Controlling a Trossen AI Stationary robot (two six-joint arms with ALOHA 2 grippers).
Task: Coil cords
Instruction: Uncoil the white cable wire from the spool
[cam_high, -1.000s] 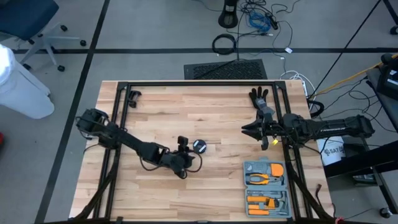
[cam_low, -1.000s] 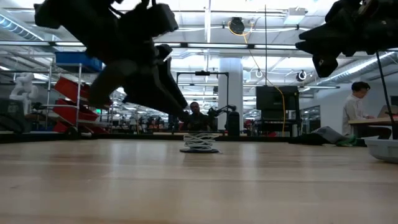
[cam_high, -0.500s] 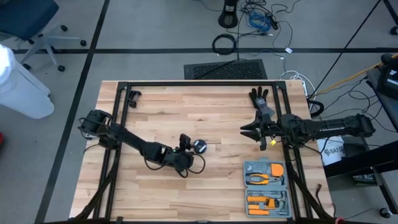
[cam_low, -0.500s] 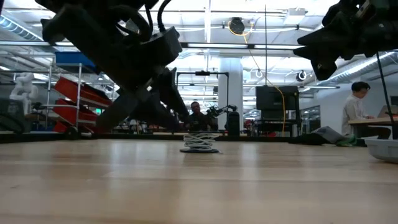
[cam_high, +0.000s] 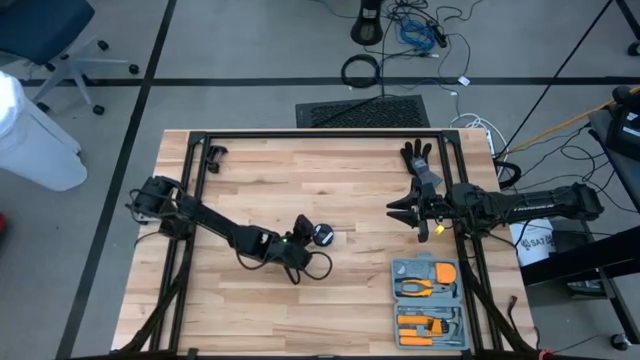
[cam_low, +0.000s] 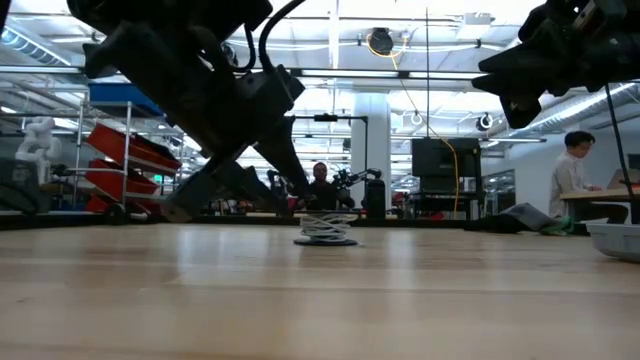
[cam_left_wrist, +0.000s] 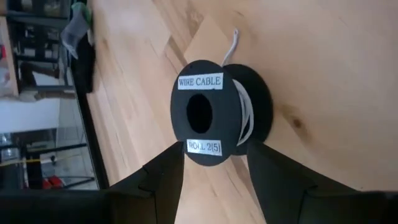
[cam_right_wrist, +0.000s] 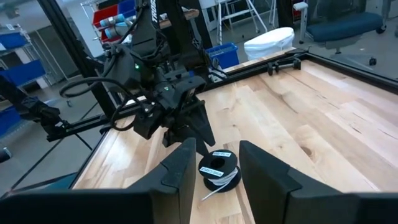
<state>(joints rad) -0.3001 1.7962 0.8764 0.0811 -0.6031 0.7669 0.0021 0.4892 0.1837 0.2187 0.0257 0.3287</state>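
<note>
The cords are one thin white cord wound on a small black reel (cam_left_wrist: 214, 112), which lies flat on the wooden table (cam_high: 322, 235), label side up. The cord's loose end (cam_left_wrist: 235, 38) sticks out onto the wood. My left gripper (cam_left_wrist: 214, 152) is open and slants down at the reel from the table's left. Its two fingers stand either side of the reel's near rim, which also shows in the right wrist view (cam_right_wrist: 217, 166). My right gripper (cam_high: 400, 211) waits open at the table's right, above the wood with nothing between its fingers. My left gripper has its fingertips (cam_left_wrist: 181, 149) right at the reel's near rim (cam_left_wrist: 205, 160), one on each side. I cannot tell whether they touch it. The reel rests flat on the table.
A grey tool case (cam_high: 428, 300) with orange-handled tools lies near the front right. A black glove-like thing (cam_high: 416, 153) lies at the far right and a small black clamp (cam_high: 213, 153) at the far left. Black frame rails (cam_high: 300, 135) border the table.
My left gripper has crept a little toward the reel and lower, and has rolled about its own pointing line, so that its fingers now straddle the reel. The reel has shifted slightly to the right. The right arm has kept still.
</note>
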